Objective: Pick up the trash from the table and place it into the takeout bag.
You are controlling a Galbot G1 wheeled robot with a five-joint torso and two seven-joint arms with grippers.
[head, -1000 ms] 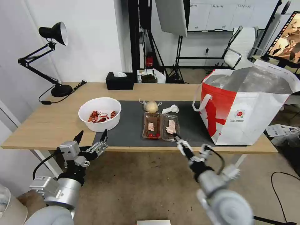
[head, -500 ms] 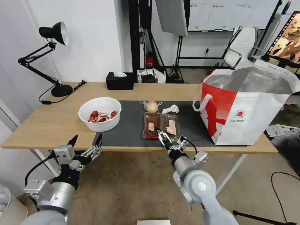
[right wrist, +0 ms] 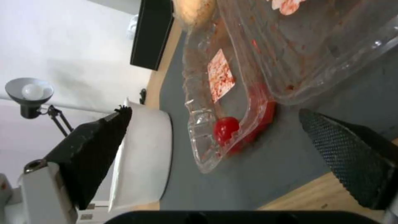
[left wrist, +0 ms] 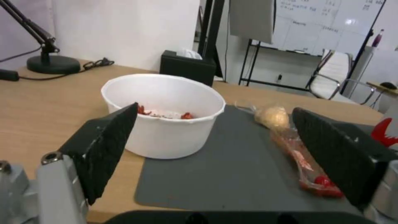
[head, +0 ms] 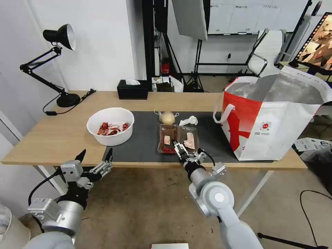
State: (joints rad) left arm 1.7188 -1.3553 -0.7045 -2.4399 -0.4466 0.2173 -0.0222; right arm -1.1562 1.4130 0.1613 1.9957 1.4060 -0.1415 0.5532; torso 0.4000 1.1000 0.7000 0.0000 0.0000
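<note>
The clear plastic clamshell box with red scraps lies open on the dark mat of the table. My right gripper is open at the box's near edge. In the right wrist view the box's near end sits just ahead of the gap between the fingers. The beige knotted lump and crumpled white tissue lie behind the box. Left of them stands the white bowl of red shells. My left gripper hangs open above table height, just short of the front edge, facing the bowl. The takeout bag stands open at the right.
A black tissue box and a black desk lamp stand along the table's back. An office chair and light stands are on the floor beyond. Bare wood lies left of the bowl.
My right gripper has swung left and down, from the near edge of the clamshell box's right half to the middle of its near end. The left gripper has sunk slightly.
</note>
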